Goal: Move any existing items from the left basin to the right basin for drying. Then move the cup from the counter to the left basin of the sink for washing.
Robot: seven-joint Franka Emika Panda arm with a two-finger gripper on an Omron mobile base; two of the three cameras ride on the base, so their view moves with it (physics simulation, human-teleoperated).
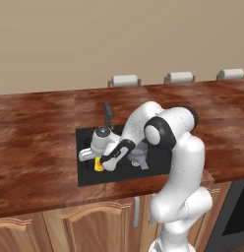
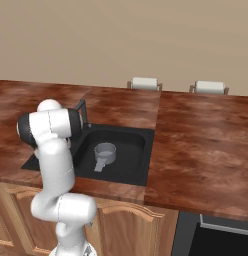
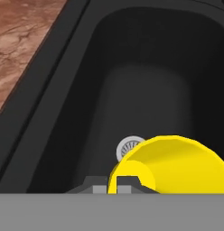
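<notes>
Yellow filled the lower right of the hand view, where the cup point(image 3: 170, 164) sat right against the pincer point(image 3: 113, 182), its rim apparently caught between the two dark tips, so the pincer looked closed on the cup, though the tips were half hidden by the cup wall and the grip itself was more judged than seen. Below and beyond the pincer lay the left basin point(image 3: 141, 103), narrow and matte black, with its round silver drain point(image 3: 128, 148) peeping out just past the cup's edge; that line-up suggested the cup was being carried down over the drain so it would land squarely inside for washing. In the left base view the pincer point(image 1: 100, 164) hung low inside the sink point(image 1: 84, 177), the cup point(image 1: 99, 165) a small yellow patch at its end, with the dark faucet point(image 1: 107, 114) standing behind it. To the pincer's right, in the right basin point(image 2: 138, 172), rested the grey saucepan point(image 2: 104, 151) with its handle pointing toward the front edge, well apart from the cup; it lay there presumably for drying, which would mean the first half of the job was finished. The counter point(image 1: 35, 138) ran alongside the basin wall on the pincer's left. Whether the cup already touched the basin floor could not be told
</notes>
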